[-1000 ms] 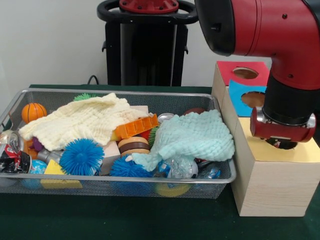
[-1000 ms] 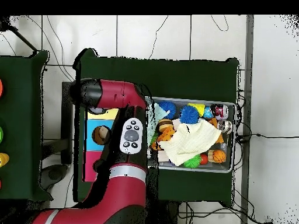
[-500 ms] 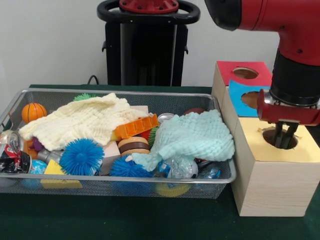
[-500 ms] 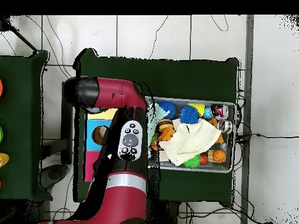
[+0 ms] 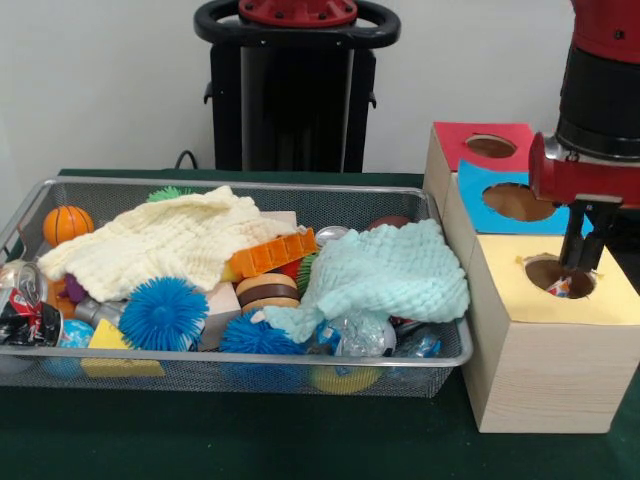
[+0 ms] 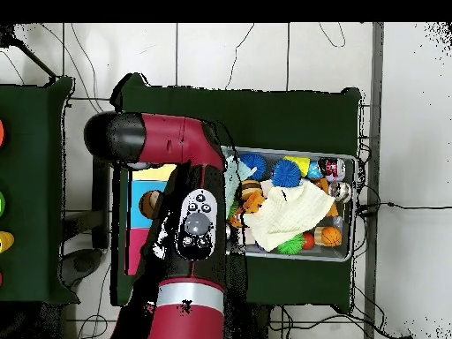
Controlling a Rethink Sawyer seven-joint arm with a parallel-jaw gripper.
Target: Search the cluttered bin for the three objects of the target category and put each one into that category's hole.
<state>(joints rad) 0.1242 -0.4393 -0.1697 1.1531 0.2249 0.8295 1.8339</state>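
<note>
The red and black arm's gripper (image 5: pixel 583 258) hangs just above the round hole in the yellow top of the pale wooden box (image 5: pixel 545 360). Its dark fingers (image 5: pixel 590 232) point down, close together, holding nothing. A small red and white object (image 5: pixel 559 288) lies in the hole directly below. The wire mesh bin (image 5: pixel 200 375) of clutter sits beside it.

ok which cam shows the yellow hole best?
Front view: the yellow hole is open to the camera, the gripper above its rim, something small inside. Overhead, the arm covers it; only part of the yellow panel shows.
</note>
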